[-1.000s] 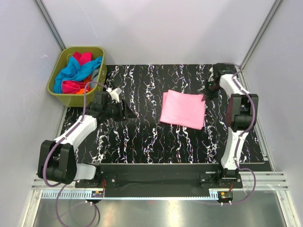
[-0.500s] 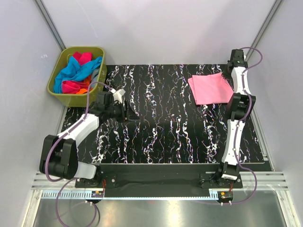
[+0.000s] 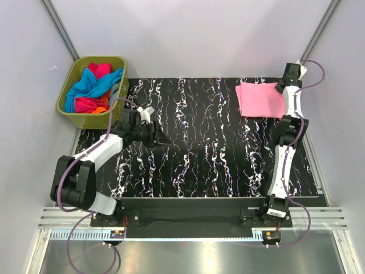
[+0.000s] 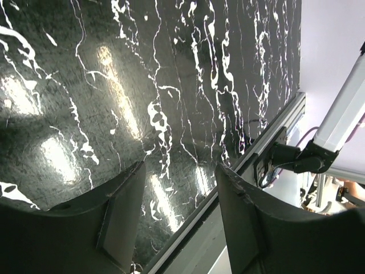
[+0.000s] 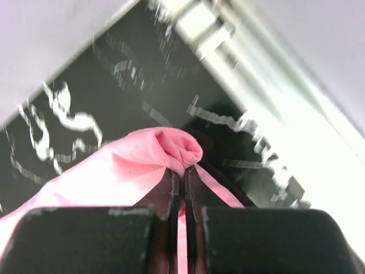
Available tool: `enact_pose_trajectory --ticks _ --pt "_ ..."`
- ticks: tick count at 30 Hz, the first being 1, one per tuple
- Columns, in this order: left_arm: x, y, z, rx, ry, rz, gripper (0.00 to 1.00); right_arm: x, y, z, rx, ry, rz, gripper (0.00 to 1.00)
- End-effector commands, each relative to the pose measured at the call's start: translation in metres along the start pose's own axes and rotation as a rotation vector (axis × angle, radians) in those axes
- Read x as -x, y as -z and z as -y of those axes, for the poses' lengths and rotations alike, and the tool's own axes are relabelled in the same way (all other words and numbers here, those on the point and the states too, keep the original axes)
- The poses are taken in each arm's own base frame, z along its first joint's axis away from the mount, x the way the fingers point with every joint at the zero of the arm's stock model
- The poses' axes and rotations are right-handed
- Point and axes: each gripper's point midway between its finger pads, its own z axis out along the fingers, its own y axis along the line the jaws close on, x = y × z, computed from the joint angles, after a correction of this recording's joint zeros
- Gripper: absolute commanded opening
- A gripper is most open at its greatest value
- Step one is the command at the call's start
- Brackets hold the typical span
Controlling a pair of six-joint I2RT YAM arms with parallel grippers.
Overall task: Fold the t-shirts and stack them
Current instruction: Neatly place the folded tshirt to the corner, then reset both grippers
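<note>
1 fold of light pink t-shirt point(image 3: 259, 98) sits pinched in the right gripper point(image 5: 179, 171); left gripper point(image 4: 179, 168) stands spread.

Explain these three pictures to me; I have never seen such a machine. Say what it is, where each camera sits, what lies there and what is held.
These are two robot arms bolted at the near edge of a table. The wide picture looks down from above and behind them, with the left arm on the left and the right arm on the right. The other two pictures come from a small camera on each wrist, looking along that arm's jaws.

On the black marbled table, a folded pink shirt lies at the far right corner. An olive bin beside the far left corner holds more shirts in blue, magenta and orange.

The right jaws are shut on a bunched edge of the pink shirt. The left jaws are open over bare table and hold nothing.
</note>
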Motion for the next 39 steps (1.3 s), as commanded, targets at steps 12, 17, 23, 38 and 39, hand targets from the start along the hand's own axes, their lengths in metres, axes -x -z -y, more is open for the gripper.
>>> enact_pose_trajectory --ticks 12,17,23,38,39 --pt "0.027 -0.03 0.025 -0.03 -0.033 0.04 0.57 0.073 -0.029 0.006 0.107 -0.039 0.302 0.0" --pt "0.03 -0.041 0.028 -0.028 -0.031 0.028 0.57 0.089 -0.027 -0.005 0.192 -0.02 0.363 0.0" --pt "0.032 -0.045 0.037 -0.042 -0.039 0.021 0.57 0.091 -0.032 0.014 0.141 -0.045 0.365 0.23" --pt "-0.012 0.01 0.065 -0.101 -0.051 0.018 0.57 0.122 0.184 -0.033 0.204 -0.081 0.15 0.82" --pt "-0.014 0.015 0.066 -0.102 -0.061 0.035 0.58 0.107 0.199 -0.054 0.255 -0.073 0.105 0.84"
